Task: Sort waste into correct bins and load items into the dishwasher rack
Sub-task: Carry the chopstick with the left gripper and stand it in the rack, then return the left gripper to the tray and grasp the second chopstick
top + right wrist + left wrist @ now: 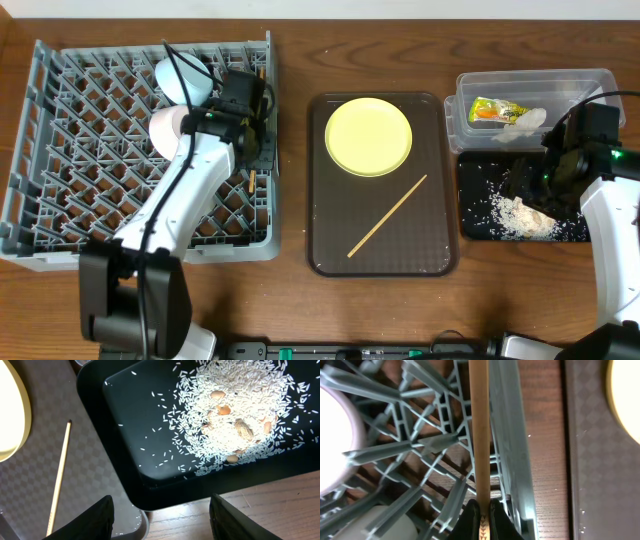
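Overhead, the left gripper (pixel 256 150) sits over the right edge of the dishwasher rack (pixel 60 150), where a pale bowl (pixel 180 78) and a white bowl (pixel 165 128) rest among the pegs. The left wrist view shows its jaws closed narrow on one chopstick (pixel 480 435), which runs lengthwise just inside the rack's right wall, above the lattice. The second chopstick (pixel 387 216) lies diagonally on the brown serving tray (pixel 330 250), near but apart from the yellow plate (pixel 369 136) at the tray's upper end. On the right of the bench (pixel 290 60), the clear tub (pixel 600 85) holds the snack wrapper (pixel 490 111) and the tissue (pixel 527 120). The black tray (pixel 475 215) just beside it carries the rice scraps (pixel 525 215). The right gripper (pixel 162 520) hangs over that tray's corner, jaws wide and empty.
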